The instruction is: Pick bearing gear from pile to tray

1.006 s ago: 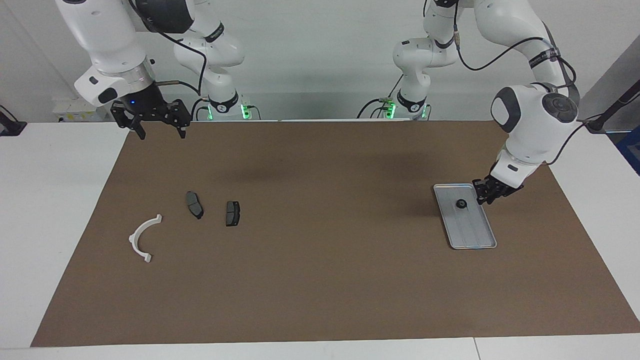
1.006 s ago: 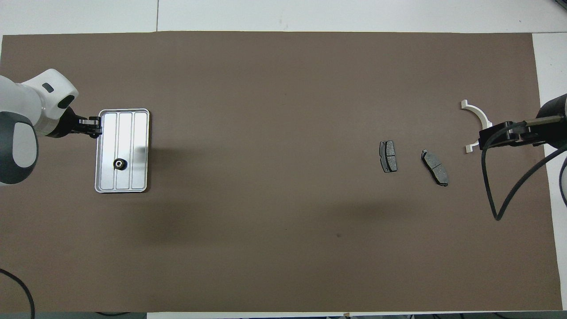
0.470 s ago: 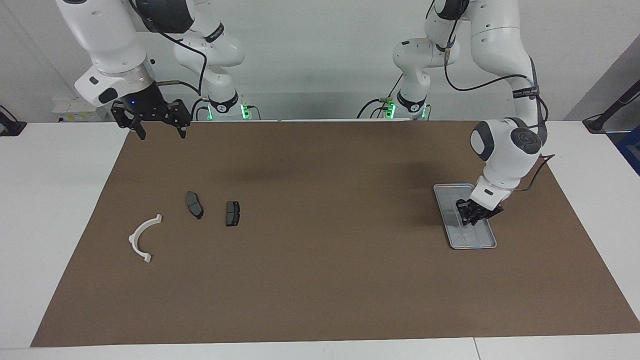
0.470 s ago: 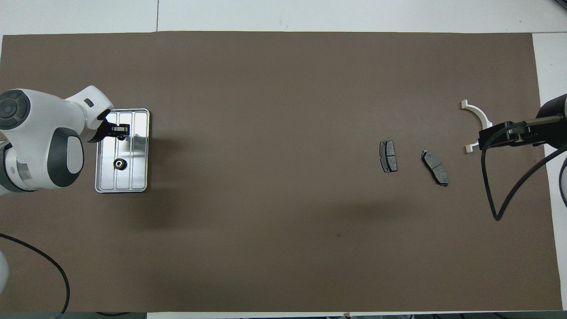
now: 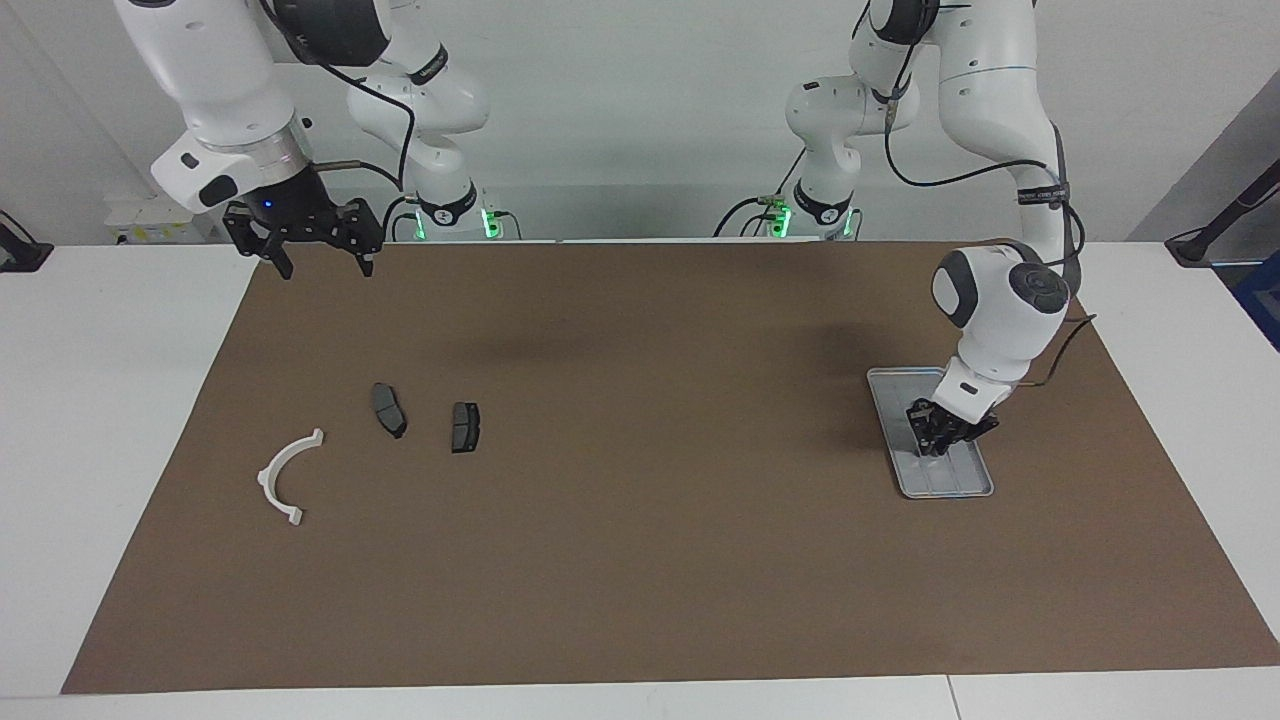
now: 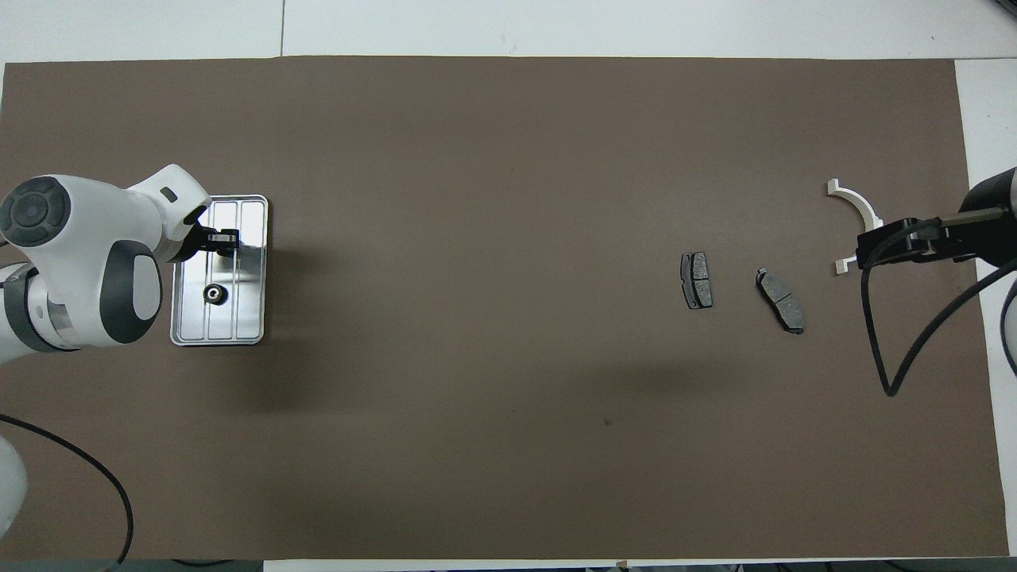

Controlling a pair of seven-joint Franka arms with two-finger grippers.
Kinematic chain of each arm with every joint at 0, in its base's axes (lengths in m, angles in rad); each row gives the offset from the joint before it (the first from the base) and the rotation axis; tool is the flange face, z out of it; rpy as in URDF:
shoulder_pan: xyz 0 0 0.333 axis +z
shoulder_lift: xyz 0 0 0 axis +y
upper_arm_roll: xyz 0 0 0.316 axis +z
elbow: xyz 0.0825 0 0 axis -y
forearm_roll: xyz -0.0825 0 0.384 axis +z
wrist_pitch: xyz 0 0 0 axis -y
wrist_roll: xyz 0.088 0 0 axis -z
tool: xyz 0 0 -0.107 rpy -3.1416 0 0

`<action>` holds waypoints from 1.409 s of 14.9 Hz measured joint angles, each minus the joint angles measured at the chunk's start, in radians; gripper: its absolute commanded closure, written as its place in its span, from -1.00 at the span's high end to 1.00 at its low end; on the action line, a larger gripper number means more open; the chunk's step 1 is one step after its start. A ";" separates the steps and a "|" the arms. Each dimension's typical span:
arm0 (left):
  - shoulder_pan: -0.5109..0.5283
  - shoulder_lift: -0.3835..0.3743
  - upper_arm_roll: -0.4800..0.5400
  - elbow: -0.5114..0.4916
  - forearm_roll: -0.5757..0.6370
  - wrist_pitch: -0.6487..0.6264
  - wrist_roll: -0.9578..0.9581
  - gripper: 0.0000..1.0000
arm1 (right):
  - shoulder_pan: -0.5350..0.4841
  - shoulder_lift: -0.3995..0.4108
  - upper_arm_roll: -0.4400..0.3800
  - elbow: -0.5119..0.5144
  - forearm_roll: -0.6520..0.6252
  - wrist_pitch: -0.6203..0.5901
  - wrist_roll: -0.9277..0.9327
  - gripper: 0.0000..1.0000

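Note:
The silver ridged tray [image 5: 962, 482] [image 6: 247, 318] lies on the brown mat at the left arm's end. A small black bearing gear [image 6: 214, 295] sits in it, apart from my left gripper. My left gripper [image 5: 938, 443] [image 6: 226, 236] hangs low over the tray and hides the gear in the facing view. The pile lies at the right arm's end: a white arc [image 5: 268, 470] [image 6: 863, 208] and two dark brake pads [image 5: 389, 409] [image 5: 465, 427] [image 6: 696, 280] [image 6: 780, 299]. My right gripper [image 5: 322, 266] [image 6: 871, 248] is open and empty, raised over the mat's edge near its base.
The brown mat [image 5: 640, 520] covers most of the white table. A black cable [image 6: 886, 349] loops down from the right arm over the mat near the pile.
My left gripper has come down low over the tray, above the ridges. The gear has stayed in place. The right arm has not moved.

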 measured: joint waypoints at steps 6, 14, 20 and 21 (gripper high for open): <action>0.000 0.000 0.000 -0.003 0.000 0.002 0.000 1.00 | 0.002 0.000 0.001 0.000 0.004 0.000 0.011 1.00; 0.003 -0.199 0.008 0.265 -0.001 -0.362 -0.118 1.00 | 0.002 0.000 0.002 0.000 0.004 0.001 0.011 1.00; -0.003 -0.474 -0.008 0.283 -0.001 -0.725 -0.210 1.00 | 0.002 0.000 0.002 0.000 0.004 0.001 0.011 1.00; -0.004 -0.488 -0.010 0.283 -0.001 -0.765 -0.195 1.00 | 0.002 0.000 0.002 0.000 0.004 0.001 0.011 1.00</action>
